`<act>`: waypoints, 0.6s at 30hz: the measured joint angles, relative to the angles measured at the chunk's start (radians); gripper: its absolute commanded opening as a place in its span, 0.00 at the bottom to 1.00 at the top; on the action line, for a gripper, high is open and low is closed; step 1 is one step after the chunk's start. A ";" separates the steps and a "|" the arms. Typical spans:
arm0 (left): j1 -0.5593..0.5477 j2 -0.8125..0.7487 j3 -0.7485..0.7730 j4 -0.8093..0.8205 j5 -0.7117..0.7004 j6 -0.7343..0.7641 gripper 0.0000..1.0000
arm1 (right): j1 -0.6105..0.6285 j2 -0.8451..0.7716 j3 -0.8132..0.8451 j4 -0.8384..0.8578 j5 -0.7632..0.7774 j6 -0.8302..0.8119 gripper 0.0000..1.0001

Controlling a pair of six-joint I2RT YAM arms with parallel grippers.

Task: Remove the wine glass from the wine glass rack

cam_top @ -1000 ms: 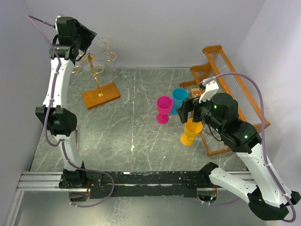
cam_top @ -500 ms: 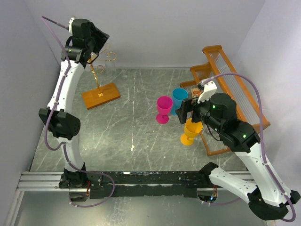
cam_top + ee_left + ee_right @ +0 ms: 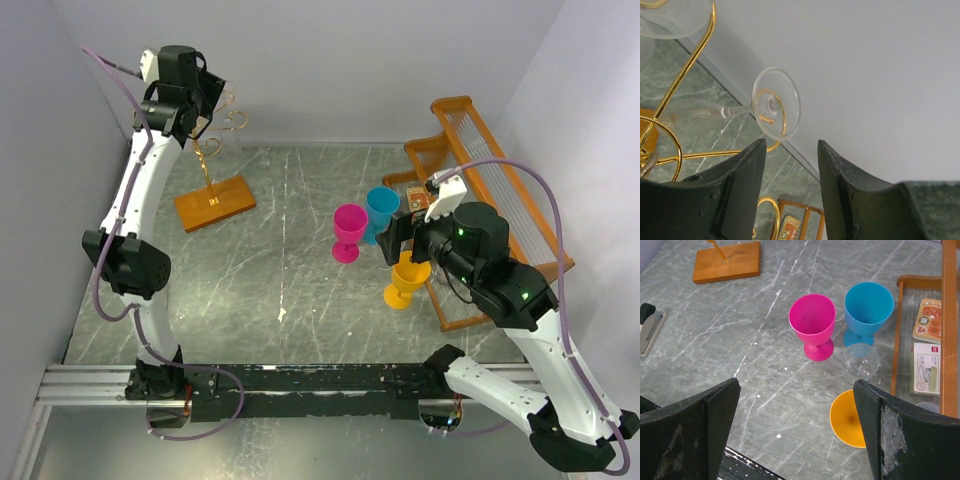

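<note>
The wine glass (image 3: 775, 104) hangs on a scrolled arm of the gold wine glass rack (image 3: 214, 203), far left on the grey-green marbled table (image 3: 300, 270), near the pale wall (image 3: 350, 70). The left gripper (image 3: 791, 147) is open just beside its foot. The right gripper (image 3: 796, 390) is wide open.

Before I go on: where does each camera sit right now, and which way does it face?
Top external: above and behind the bases, looking down the table; both arms show, left gripper at the wine glass rack, right gripper by the pink cup.
Left wrist: on that wrist, facing the back wall; open fingers frame the wine glass hung on the rack.
Right wrist: on that wrist, looking down; open fingers frame the pink cup, blue cup, orange cup.
Shared: top external and right wrist both show the rack's wooden base and the cups.
</note>
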 measured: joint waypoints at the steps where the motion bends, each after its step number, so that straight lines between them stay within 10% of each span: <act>1: 0.000 0.006 0.007 -0.002 -0.006 -0.005 0.56 | 0.000 -0.002 -0.004 0.000 0.002 0.000 0.98; 18: -0.003 0.090 0.047 -0.005 -0.093 -0.037 0.50 | 0.000 -0.009 -0.010 0.000 0.025 -0.021 0.98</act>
